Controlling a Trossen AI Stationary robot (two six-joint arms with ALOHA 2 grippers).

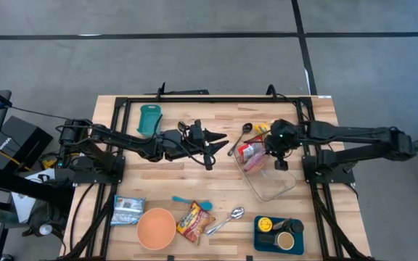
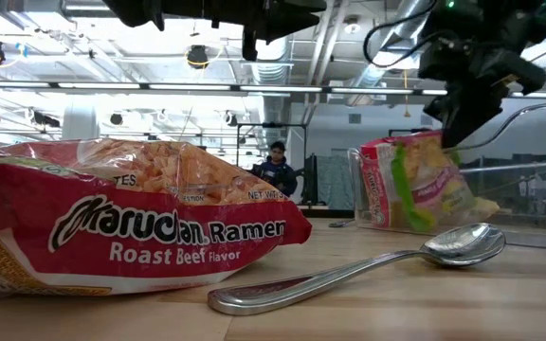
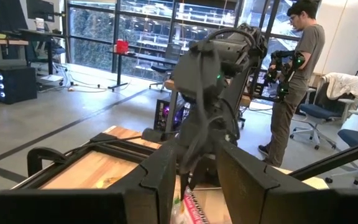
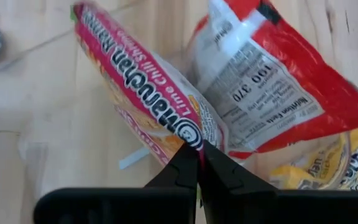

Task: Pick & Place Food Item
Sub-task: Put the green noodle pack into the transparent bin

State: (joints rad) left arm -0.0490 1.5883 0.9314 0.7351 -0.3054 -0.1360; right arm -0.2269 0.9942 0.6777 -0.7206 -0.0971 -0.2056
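Note:
A pink Lime Chili ramen packet (image 4: 148,93) stands tilted in a clear container (image 1: 276,185) at the table's right middle, and my right gripper (image 4: 197,149) is shut on it. A red packet (image 4: 272,81) and a yellowish one (image 4: 353,168) lie beside it in the container. In the low view the pink packet (image 2: 415,185) stands upright below my right gripper (image 2: 458,128). My left gripper (image 1: 209,154) hovers at mid-table, level, its fingers (image 3: 160,174) a little apart with nothing between them. My right gripper pinches the pink packet's upper edge (image 4: 188,138) between its two fingertips, slanting down from above and from the table's right. The packet stands tilted under the fingers inside the container. Whether its lower edge rests on the container's floor, I cannot tell.
Near the front edge lie a Roast Beef ramen packet (image 1: 192,221), an orange bowl (image 1: 156,228), a silver pouch (image 1: 128,210), a blue spoon (image 1: 194,203), a metal spoon (image 1: 227,220) and a blue tray (image 1: 278,233). A green item (image 1: 149,119) sits far left. A person (image 3: 294,74) stands beyond the table.

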